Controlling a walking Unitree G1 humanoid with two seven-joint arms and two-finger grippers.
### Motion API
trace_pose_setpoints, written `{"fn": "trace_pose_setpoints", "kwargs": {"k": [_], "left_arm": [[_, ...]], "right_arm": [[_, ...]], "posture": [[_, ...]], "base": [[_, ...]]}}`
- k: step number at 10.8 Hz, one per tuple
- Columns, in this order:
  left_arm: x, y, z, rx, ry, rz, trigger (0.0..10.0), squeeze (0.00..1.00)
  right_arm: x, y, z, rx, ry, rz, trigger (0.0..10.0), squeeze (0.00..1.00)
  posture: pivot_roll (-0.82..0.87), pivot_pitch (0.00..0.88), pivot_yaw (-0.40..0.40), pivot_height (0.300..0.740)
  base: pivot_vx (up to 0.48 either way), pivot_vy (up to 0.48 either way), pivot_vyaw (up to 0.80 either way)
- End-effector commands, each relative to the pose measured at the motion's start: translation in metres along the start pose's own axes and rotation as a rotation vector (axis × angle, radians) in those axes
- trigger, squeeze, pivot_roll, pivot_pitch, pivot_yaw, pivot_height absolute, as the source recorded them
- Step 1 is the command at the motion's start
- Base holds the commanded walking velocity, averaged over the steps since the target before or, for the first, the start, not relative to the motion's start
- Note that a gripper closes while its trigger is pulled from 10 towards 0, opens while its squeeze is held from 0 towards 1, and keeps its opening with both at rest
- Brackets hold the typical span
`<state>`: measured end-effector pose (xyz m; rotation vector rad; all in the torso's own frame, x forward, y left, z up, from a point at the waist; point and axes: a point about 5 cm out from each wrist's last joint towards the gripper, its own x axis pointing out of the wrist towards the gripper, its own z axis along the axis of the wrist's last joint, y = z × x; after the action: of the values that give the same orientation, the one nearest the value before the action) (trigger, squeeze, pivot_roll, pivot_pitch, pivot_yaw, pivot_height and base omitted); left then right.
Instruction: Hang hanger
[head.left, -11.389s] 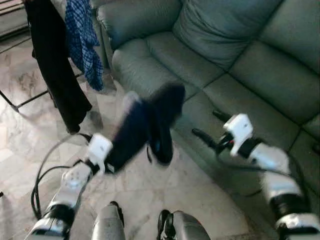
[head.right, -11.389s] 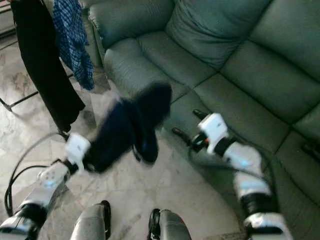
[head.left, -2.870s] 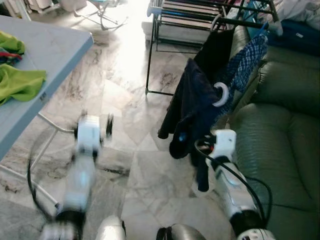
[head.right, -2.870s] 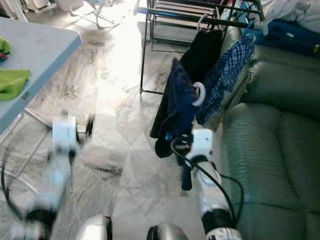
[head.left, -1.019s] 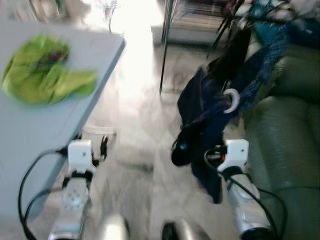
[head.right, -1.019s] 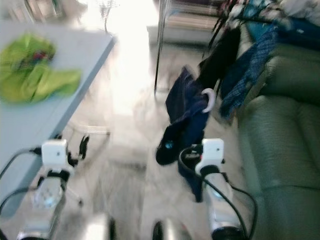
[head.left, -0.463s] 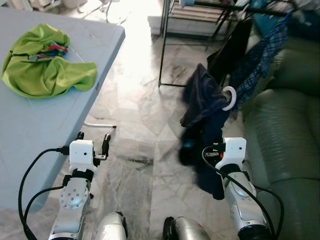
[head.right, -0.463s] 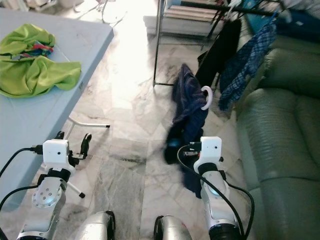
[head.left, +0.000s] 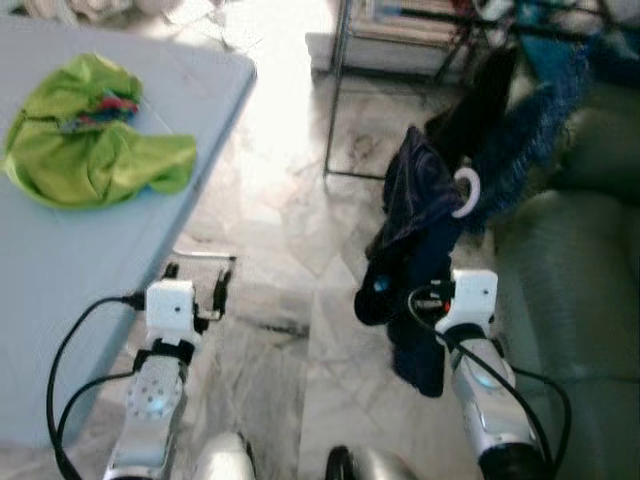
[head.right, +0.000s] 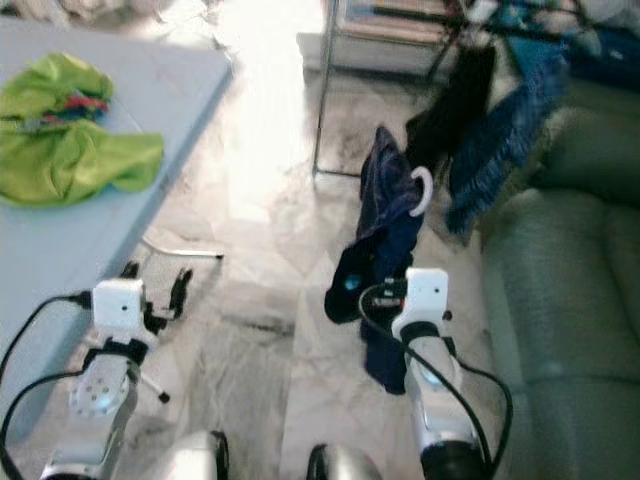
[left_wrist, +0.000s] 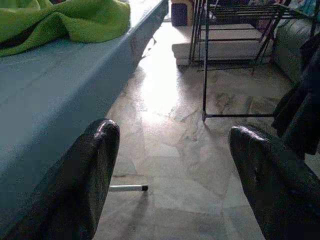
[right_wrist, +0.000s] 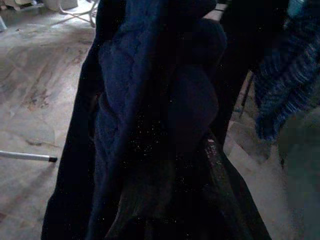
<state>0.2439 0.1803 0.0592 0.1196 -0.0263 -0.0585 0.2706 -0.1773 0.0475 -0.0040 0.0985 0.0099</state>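
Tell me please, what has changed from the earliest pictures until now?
The dark blue garment on its white hanger passed from the left gripper, now open and holding nothing, to the right gripper. The robot turned from the sofa toward the drying rack. The garment is not yet hung.

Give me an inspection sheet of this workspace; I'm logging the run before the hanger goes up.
Surface: marble floor; blue table on the robot's left.
Job's things: dark navy garment on a white hanger, held up short of the drying rack.
Clutter: green cloth on the table; black garment and blue checked shirt on the rack.
Grippers: right gripper buried in the navy garment; left gripper open, holding nothing.
Cables: black cable loops by the left arm, another by the right.
Surroundings: green sofa on the right.
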Motion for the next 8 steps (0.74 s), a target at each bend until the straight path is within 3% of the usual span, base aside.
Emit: {"fn": "trace_pose_setpoints", "kwargs": {"k": [1,8], "left_arm": [[-0.0007,-0.0015,0.0010,-0.005,-0.007,-0.007,10.0,0.00],[-0.0016,-0.0047,0.0004,-0.006,-0.006,-0.013,10.0,0.00]], "right_arm": [[0.0032,-0.0012,0.0078,-0.011,-0.044,-0.007,10.0,0.00],[0.0085,-0.0004,0.0115,-0.017,-0.062,-0.007,10.0,0.00]], "posture": [[0.07,0.120,-0.089,0.740],[0.06,0.125,-0.090,0.740]], "base": [[0.480,0.000,0.00],[0.478,0.000,0.00]]}}
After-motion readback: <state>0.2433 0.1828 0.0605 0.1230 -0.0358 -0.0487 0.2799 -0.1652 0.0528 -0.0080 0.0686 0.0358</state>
